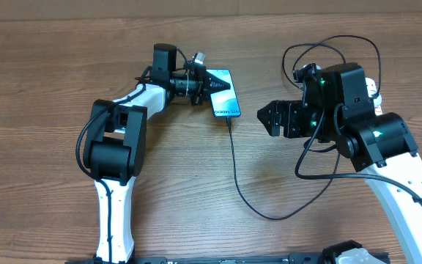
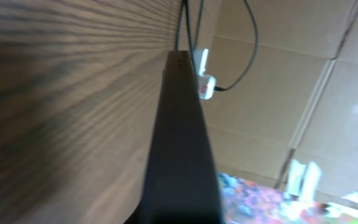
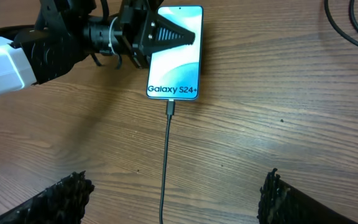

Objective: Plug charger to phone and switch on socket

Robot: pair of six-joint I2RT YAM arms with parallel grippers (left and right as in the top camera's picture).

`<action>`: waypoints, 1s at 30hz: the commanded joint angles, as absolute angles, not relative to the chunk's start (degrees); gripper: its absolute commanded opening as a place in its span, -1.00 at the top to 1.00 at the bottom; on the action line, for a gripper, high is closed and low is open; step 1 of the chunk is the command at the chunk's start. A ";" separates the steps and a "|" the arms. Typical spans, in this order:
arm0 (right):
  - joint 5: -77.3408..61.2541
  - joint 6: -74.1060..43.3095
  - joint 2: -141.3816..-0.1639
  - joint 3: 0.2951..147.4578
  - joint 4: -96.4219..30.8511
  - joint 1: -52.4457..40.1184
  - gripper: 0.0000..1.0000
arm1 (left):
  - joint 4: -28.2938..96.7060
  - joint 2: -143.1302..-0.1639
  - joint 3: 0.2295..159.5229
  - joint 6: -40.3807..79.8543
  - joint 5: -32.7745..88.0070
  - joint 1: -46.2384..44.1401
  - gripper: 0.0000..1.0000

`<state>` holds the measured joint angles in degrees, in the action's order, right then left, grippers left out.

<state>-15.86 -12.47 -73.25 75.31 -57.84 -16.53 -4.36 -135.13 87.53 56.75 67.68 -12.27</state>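
Phone (image 3: 176,71): we see it flat on the table (image 1: 50,44), screen up, its lettered end turned toward the near edge of the table
Charger (image 3: 166,162): its small tip sits in the phone's lettered end, and the thin black cable runs off across the wood and curves round toward the right arm
Left gripper (image 3: 179,37): it lies sideways over the phone's other half, one dark pointed finger across the screen; its fingers are together
Right gripper (image 1: 267,119): fingers spread wide, holding nothing, above bare wood just past the phone's plugged end
Socket (image 2: 205,86): we make out only a white piece with a red mark beyond the phone's edge in the left wrist view; we cannot read its switch
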 commanded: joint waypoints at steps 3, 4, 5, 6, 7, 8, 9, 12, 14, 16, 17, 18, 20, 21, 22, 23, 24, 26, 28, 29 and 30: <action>-14.98 -11.84 -72.97 75.70 -56.97 -16.27 -0.79 | 1.67 -134.65 89.65 43.92 64.03 -12.12 0.92; -14.98 -11.86 -72.97 75.70 -56.90 -16.27 -0.79 | 3.60 -134.65 90.11 41.98 63.35 -12.12 0.92; -14.98 -11.86 -72.99 75.70 -56.84 -16.27 -0.78 | 6.13 -134.67 90.65 39.88 62.28 -12.14 0.92; -14.98 -11.86 -72.97 75.70 -56.71 -16.27 -0.79 | 8.91 -134.65 91.22 37.39 61.08 -12.14 0.92; -14.98 -11.86 -72.97 75.70 -56.66 -16.27 -0.79 | 11.20 -134.67 91.61 35.51 59.94 -12.19 0.92; -14.98 -11.84 -72.97 75.70 -56.58 -16.27 -0.79 | 13.54 -134.67 91.96 33.85 58.65 -12.19 0.92; -14.98 -11.86 -72.99 75.70 -56.47 -16.27 -0.79 | 15.99 -134.67 92.16 32.27 56.97 -12.19 0.92; -15.00 -11.86 -72.97 75.70 -56.14 -16.27 -0.81 | 21.28 -134.67 92.20 29.36 52.31 -12.19 0.92; -15.00 -11.86 -72.99 75.70 -56.03 -16.27 -0.81 | 23.75 -134.67 92.20 27.99 49.78 -12.19 0.92; -15.00 -11.86 -72.99 75.70 -56.03 -16.27 -0.81 | 25.36 -134.67 92.20 26.72 48.18 -12.19 0.92; -15.00 -11.86 -72.99 75.70 -56.03 -16.27 -0.81 | 26.11 -134.67 92.18 26.70 46.96 -12.19 0.92; -15.00 -11.86 -72.97 75.70 -56.03 -16.27 -0.81 | 26.85 -134.67 92.20 26.26 45.84 -12.19 0.92; -15.00 -11.86 -72.99 75.70 -56.07 -16.27 -0.82 | 28.23 -134.67 92.18 25.17 44.38 -12.19 0.86; -15.00 -11.86 -72.97 75.70 -56.10 -16.27 -0.82 | 28.95 -134.67 92.18 25.04 43.35 -12.19 0.79; -15.00 -11.86 -72.97 75.70 -56.10 -16.27 -0.82 | 30.09 -134.67 92.18 25.04 41.69 -12.19 0.52; -15.00 -11.86 -72.99 75.70 -56.07 -16.27 -0.82 | 30.79 -134.67 92.18 25.04 40.71 -12.19 0.42; -15.00 -11.86 -72.97 75.70 -56.07 -16.27 -0.82 | 31.79 -134.67 92.18 25.02 39.11 -12.19 0.40; -15.00 -11.86 -72.97 75.70 -56.10 -16.27 -0.82 | 33.78 -134.67 92.18 25.02 36.07 -12.19 0.28; -15.00 -11.86 -72.97 75.70 -56.10 -16.27 -0.82 | 35.38 -134.67 92.18 25.04 33.98 -12.19 0.14; -15.00 -11.86 -72.97 75.70 -56.10 -16.27 -0.82 | 35.90 -134.67 92.18 25.04 33.41 -12.19 0.14; -15.00 -11.84 -72.97 75.70 -56.10 -16.27 -0.82 | 36.36 -134.67 92.18 25.06 32.86 -12.16 0.13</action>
